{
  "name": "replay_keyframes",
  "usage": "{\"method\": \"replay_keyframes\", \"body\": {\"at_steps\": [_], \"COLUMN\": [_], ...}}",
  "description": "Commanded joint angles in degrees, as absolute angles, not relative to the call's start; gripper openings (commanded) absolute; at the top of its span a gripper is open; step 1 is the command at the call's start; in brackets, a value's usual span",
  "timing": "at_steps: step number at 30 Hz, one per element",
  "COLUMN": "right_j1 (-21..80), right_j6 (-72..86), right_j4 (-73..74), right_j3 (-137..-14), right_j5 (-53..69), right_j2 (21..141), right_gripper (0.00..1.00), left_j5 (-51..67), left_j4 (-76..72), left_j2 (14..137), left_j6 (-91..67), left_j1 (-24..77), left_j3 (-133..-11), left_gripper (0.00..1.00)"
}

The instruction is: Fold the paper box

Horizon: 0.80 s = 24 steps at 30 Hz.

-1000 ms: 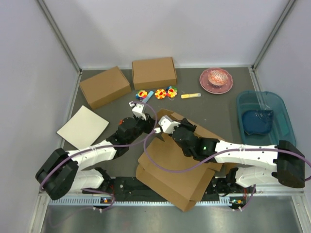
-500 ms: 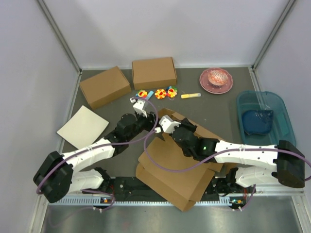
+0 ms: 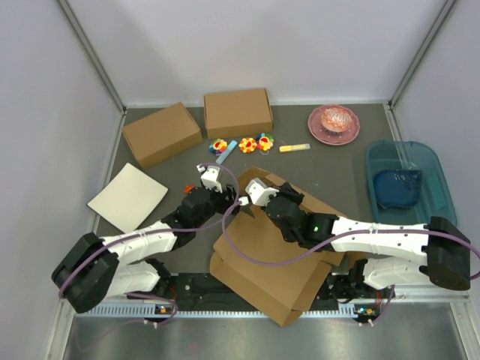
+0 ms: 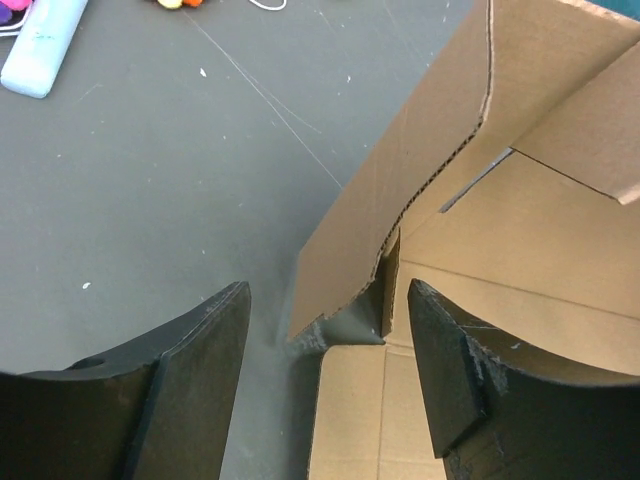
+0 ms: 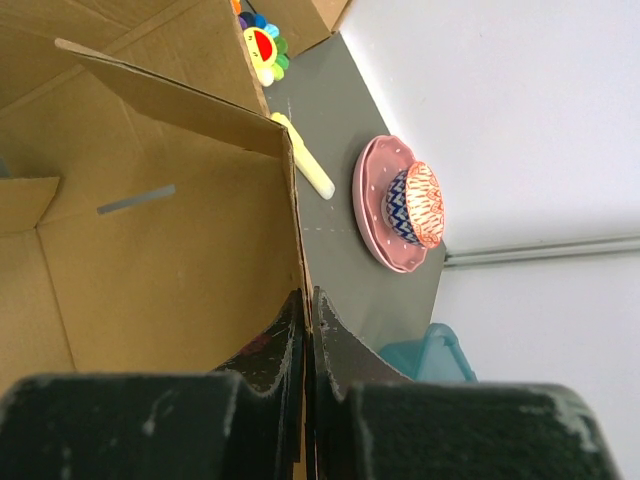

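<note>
**Half-formed mailer at the front of the table, one wall pinched**

The paper box (image 3: 274, 259) lies at the near middle of the table (image 3: 341, 161), partly over the front edge between the two arm bases. Most of the sheet is flat; its far end is raised into walls and flaps, with a slot cut showing in the inner panel.

The right hand (image 5: 308, 300) has its fingers pressed together on the top edge of one upright wall of the box, the thin cardboard caught between them.

The left hand (image 4: 328, 300) is spread wide and holds nothing. Seen from its wrist, the lower corner of a raised side flap stands between the two fingers, apart from both.

Beyond the box lie small coloured flower toys (image 3: 244, 144), a pale blue bar (image 3: 227, 151) and a yellow stick (image 3: 295, 148). Two formed brown cartons (image 3: 161, 133) sit at the far left beside each other, an off-white board (image 3: 127, 196) at the left, a pink plate (image 3: 334, 124) with a patterned bowl at the far right, and a teal tub (image 3: 405, 180) along the right edge.
</note>
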<state>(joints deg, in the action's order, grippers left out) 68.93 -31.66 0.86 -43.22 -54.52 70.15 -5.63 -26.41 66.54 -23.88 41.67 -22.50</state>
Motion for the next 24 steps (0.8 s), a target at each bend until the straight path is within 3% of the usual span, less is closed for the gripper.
{"method": "replay_keyframes", "body": {"at_steps": [1,6,17,24], "right_j1": [69.79,69.79,69.79,69.79], "right_j6": [-28.92,-29.27,-29.0,-28.04], "right_j4": [0.44,0.44,0.44,0.44], "right_j3": [-42.89,-42.63,-42.36,-42.45], "right_j5": [-55.02,-55.28,-55.37,-55.46], "right_j2": [69.61,69.43,69.7,70.22], "right_gripper": [0.0,0.0,0.0,0.0], "left_j5": [-6.33,-4.75,-2.99,-0.27], "left_j4": [-32.25,-33.13,-31.74,-25.67], "left_j2": [70.13,74.87,71.81,68.73], "left_j6": [-23.73,-23.73,-23.64,-26.19], "left_j1": [41.66,41.66,41.66,41.66], "left_j3": [-23.99,-26.01,-27.59,-32.6], "left_gripper": [0.68,0.61,0.18,0.03]}}
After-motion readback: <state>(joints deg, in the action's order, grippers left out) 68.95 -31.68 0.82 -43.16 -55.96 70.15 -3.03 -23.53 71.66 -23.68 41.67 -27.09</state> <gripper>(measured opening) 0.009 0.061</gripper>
